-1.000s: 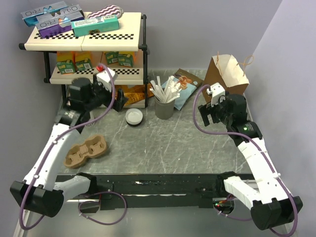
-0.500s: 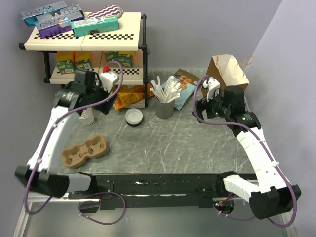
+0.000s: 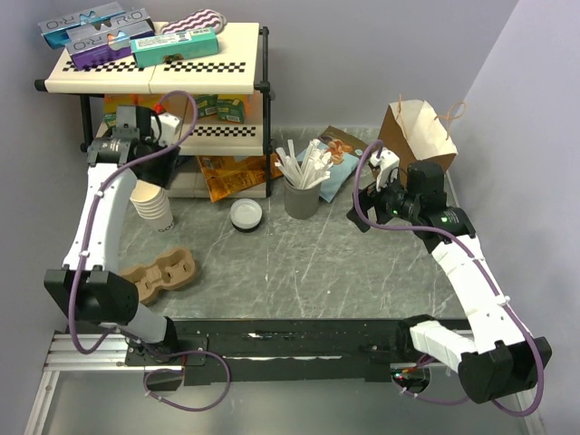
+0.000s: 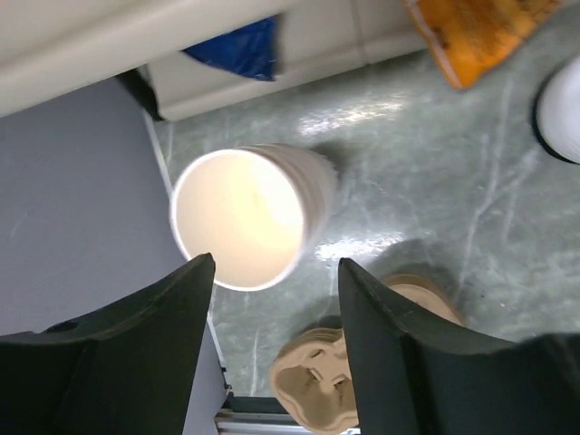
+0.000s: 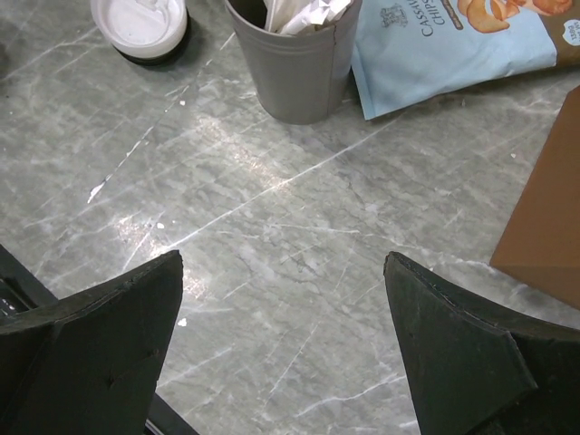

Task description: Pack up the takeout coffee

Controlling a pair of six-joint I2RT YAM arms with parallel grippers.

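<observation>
Left tool (image 4: 276, 265) is up high, jaws apart with nothing between them, staring at a slant into the open mouth of the stack of lidless cups (image 4: 237, 217) on the counter (image 4: 426, 181) beneath it. A second ago this tool sat higher in front of the shelf (image 3: 154, 72) and hid most of that stack from the overhead camera. It has since swung left and down against the shelf's left end, and the stack now stands in plain sight. The cardboard cup carrier (image 4: 317, 390), below the tool's right finger, lies where it lay before.

Right tool (image 5: 283, 263) is spread wide and empty over bare counter, having edged a little to its left. Ahead of it stands the grey straw holder (image 5: 294, 77). The white lids on their dark base (image 5: 140, 23) are ahead to its left, unmoved. A blue snack bag (image 5: 444, 45) is ahead to its right, with the brown paper bag (image 5: 544, 208) close on the right.

The lidded coffee cup I cannot pick out in any view.
</observation>
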